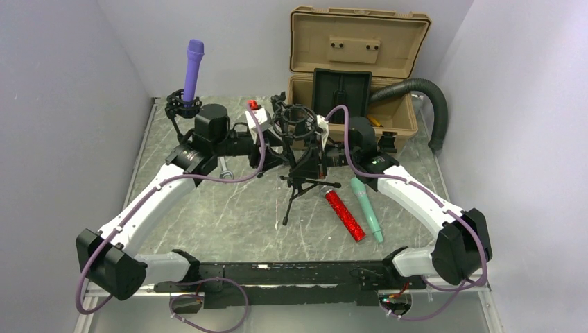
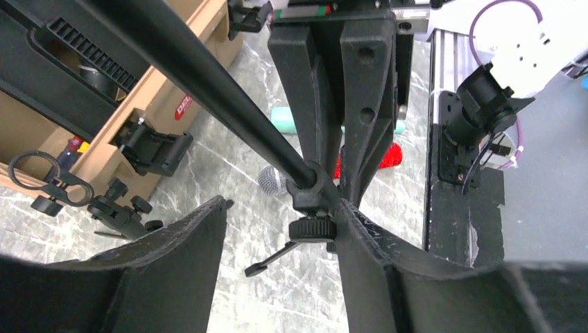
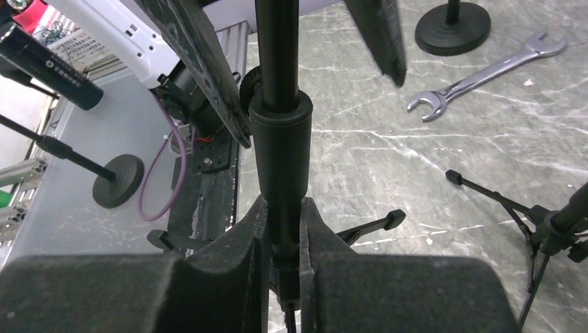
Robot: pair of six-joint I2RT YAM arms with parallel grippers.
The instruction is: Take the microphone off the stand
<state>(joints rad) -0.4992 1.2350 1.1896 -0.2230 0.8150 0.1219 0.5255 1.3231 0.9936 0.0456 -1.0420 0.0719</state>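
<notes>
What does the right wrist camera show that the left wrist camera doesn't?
Only the right wrist view shows a combination wrench lying on the table and a round stand base beyond it. Only the left wrist view shows the tan case, a silver mesh microphone head and a red glitter microphone. Both show the black stand pole and the marble tabletop.

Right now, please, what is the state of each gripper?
Left gripper: open, jaws on either side of the stand pole, not gripping it.
Right gripper: shut on the stand pole.
</notes>
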